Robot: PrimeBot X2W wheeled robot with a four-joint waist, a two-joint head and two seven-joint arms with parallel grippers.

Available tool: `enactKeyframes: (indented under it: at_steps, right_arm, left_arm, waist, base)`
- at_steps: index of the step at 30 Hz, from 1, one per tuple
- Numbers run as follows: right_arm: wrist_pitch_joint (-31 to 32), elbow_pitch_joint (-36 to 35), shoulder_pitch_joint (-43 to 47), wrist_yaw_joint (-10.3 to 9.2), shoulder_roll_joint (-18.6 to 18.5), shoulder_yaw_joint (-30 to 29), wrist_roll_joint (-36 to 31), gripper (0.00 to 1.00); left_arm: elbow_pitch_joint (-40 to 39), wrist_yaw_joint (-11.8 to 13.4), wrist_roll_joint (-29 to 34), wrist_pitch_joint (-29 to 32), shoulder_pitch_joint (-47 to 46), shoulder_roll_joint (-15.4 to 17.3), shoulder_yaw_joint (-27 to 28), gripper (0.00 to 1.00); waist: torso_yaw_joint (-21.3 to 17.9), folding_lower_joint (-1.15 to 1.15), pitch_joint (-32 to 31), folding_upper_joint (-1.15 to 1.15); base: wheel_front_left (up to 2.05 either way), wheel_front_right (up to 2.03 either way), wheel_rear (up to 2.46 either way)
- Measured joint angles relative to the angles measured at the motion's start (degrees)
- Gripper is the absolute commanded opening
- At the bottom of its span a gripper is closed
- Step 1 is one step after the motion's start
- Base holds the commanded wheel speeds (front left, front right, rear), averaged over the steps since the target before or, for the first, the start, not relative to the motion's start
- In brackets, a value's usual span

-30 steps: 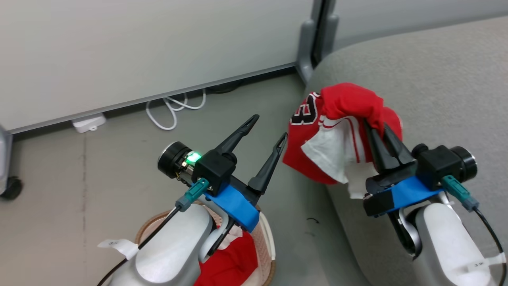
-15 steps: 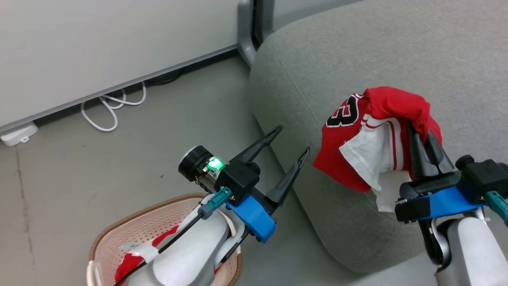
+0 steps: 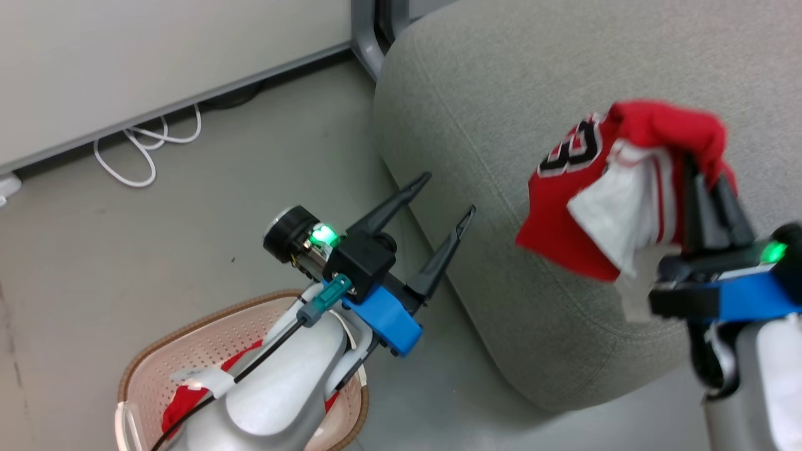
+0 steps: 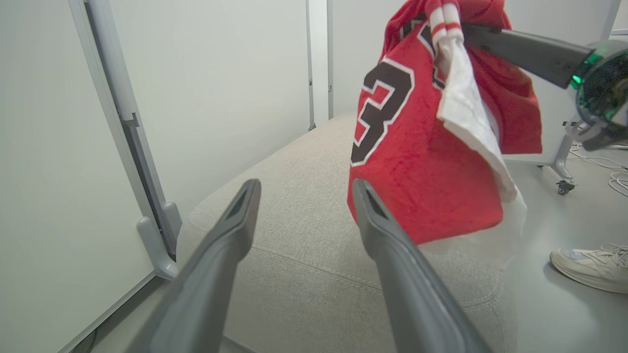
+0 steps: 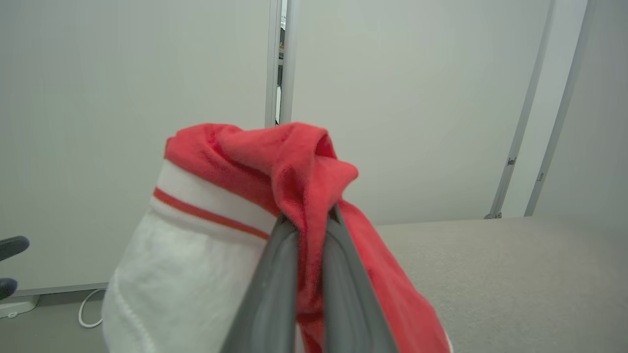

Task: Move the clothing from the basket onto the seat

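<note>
Right fingers (image 3: 697, 207) are clenched on a bunched fold of the numbered red jersey (image 3: 564, 207), with the cloth pinched between both tips in the right wrist view. In the head view the jersey hangs off them at 3 o'clock, over the rounded corner of the seat (image 3: 501, 113). Can't tell if its lower white hem touches the cushion.

Left fingers (image 3: 445, 250) are spread wide with nothing in them. They sit mid-frame, tips aimed toward 1 o'clock at the seat's edge, apart from the jersey.

The basket (image 3: 207, 351) is at 7 o'clock on the floor (image 3: 156, 238), partly behind the left forearm — a second jersey (image 3: 182, 401) lies inside it.

A white cable (image 3: 135, 150) lies on the floor at 10 o'clock by the wall panel. Left wrist view: a person's shoe (image 4: 588, 260) at 4 o'clock on the floor, beside the seat.
</note>
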Motion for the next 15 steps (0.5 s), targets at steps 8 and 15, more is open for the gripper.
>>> enactKeyframes:
  at_steps: [8, 15]
  right_arm:
    - [0.0, -1.4, -13.8, 0.00, -3.2, -6.7, 2.2, 0.00]
    - [0.0, 0.3, -27.4, 0.00, -9.3, -13.3, 2.9, 0.00]
  left_arm:
    - [-0.7, 0.7, 2.4, 0.5, -5.2, 1.9, 0.7, 1.00]
    - [-2.4, 1.1, 4.3, 2.0, -10.0, 3.0, 0.5, 1.00]
  waist:
    - [0.9, 0.00, 6.9, 0.00]
    - [2.3, 0.01, 15.3, 0.00]
  base:
    - [0.00, 0.00, 0.00]
    - [0.00, 0.00, 0.00]
